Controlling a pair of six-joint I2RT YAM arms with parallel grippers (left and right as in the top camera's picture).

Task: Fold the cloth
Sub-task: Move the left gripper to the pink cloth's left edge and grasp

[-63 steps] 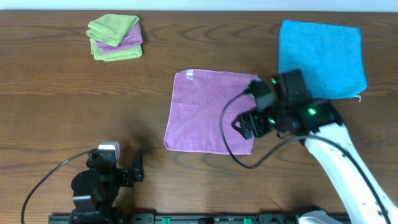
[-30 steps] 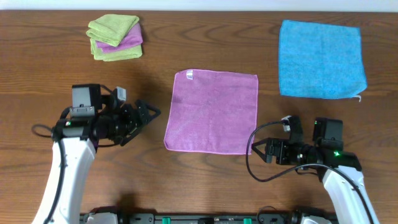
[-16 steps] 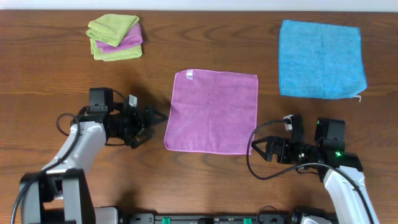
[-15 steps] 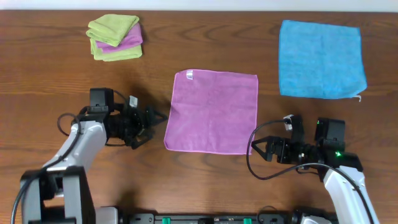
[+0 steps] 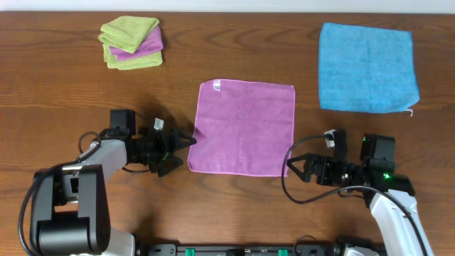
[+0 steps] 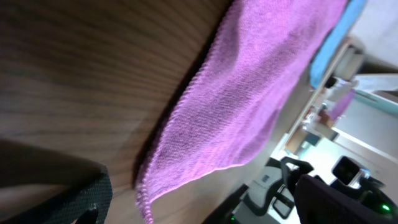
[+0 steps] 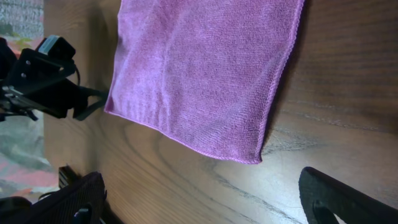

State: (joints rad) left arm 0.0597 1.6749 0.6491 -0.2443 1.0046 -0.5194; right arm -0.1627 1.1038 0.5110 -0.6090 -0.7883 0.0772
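Overhead view: left arm (image 5: 106,151) lies low along the tabletop (image 5: 227,213), reaching rightward; left gripper (image 5: 180,153) sits at the lower left edge of the cloth (image 5: 243,126), jaws apart; whether they touch the cloth cannot be told. Right arm (image 5: 391,203) enters from the lower right; right gripper (image 5: 293,171) sits just beside the cloth's lower right corner, jaws apart; both wrist views show the fingers spread wide. Tabletop is dark wood; the cloth lies flat and unfolded at its centre, white tag (image 5: 217,87) at the upper left corner; blue cloth (image 5: 367,67) lies flat at upper right; folded stack of green and purple cloths (image 5: 132,43) sits at upper left, well apart.
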